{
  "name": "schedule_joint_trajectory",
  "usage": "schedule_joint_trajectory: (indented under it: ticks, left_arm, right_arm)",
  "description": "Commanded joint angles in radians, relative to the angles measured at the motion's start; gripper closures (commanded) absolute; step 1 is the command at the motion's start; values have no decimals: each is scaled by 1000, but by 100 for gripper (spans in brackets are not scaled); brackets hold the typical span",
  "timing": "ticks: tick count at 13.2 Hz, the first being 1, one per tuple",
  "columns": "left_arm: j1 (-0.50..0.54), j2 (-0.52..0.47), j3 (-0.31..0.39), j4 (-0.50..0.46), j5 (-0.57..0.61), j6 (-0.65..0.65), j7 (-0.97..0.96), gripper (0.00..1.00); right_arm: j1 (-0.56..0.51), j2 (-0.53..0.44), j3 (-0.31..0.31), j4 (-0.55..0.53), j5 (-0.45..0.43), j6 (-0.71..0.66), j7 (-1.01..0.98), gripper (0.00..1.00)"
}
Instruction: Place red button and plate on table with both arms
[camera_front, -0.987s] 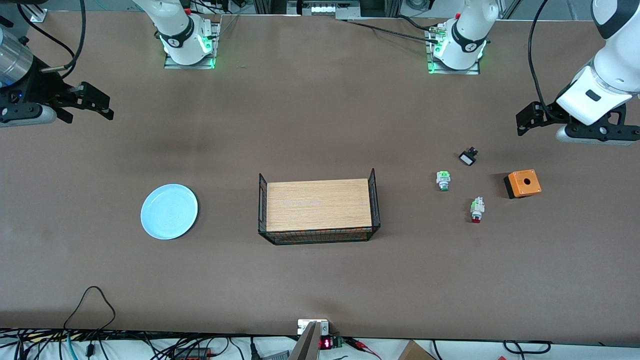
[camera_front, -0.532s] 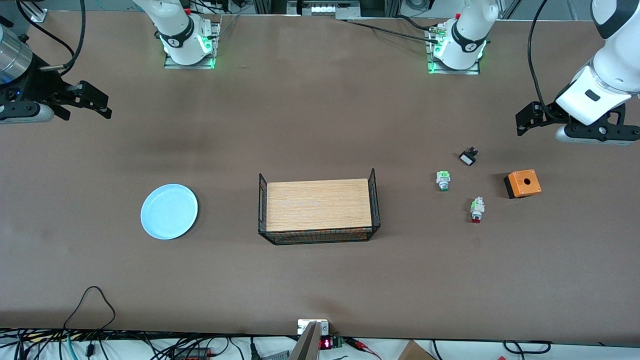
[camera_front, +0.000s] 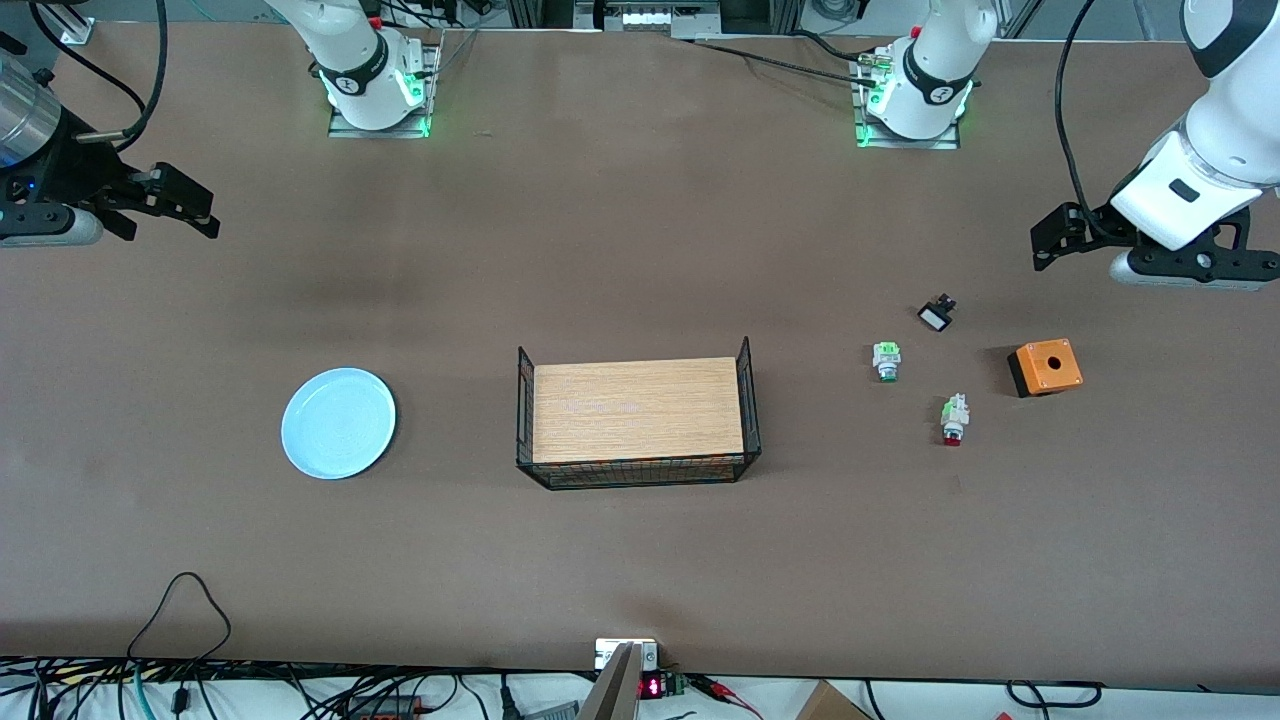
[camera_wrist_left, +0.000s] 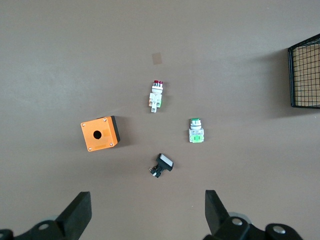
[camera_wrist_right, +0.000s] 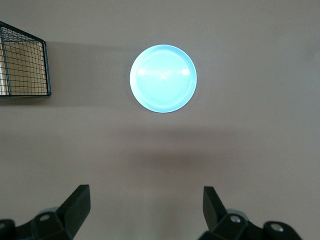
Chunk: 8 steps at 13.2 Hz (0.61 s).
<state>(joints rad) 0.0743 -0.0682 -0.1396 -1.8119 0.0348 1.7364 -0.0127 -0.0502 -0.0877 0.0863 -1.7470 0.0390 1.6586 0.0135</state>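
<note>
The pale-blue plate (camera_front: 338, 423) lies flat on the brown table (camera_front: 640, 250) toward the right arm's end; it also shows in the right wrist view (camera_wrist_right: 163, 79). The red button (camera_front: 953, 422) lies on its side on the table toward the left arm's end and shows in the left wrist view (camera_wrist_left: 156, 95). My right gripper (camera_front: 205, 212) hangs open and empty in the air over bare table at its end, apart from the plate (camera_wrist_right: 145, 207). My left gripper (camera_front: 1045, 245) hangs open and empty over the table near the small parts (camera_wrist_left: 147, 215).
A green-capped switch (camera_front: 886, 360) (camera_wrist_left: 196, 131), a small black switch (camera_front: 937, 314) (camera_wrist_left: 162, 165) and an orange box with a hole (camera_front: 1045, 367) (camera_wrist_left: 100, 133) lie beside the red button. A wooden board in a black wire frame (camera_front: 637, 410) stands mid-table.
My right gripper has drifted slightly toward its end of the table. The left gripper has barely moved. The plate and switches have not moved.
</note>
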Motion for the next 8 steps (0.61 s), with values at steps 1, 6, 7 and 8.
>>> schedule_joint_trajectory:
  ticks: [1,6,7,8]
  left_arm:
    - [1,15,-3,29,-13,-28,10,0]
    - [4,16,-3,31,-15,-26,11,0]
    - [4,18,-3,31,-15,-26,11,0]
    - [4,18,-3,32,-15,-26,11,0]
  right_arm:
    - [0,0,0,9,-10,-14,3,0]
    - [0,0,0,9,-11,-16,13,0]
    - [0,0,0,9,-11,-16,13,0]
    - [0,0,0,9,-11,-17,16,0]
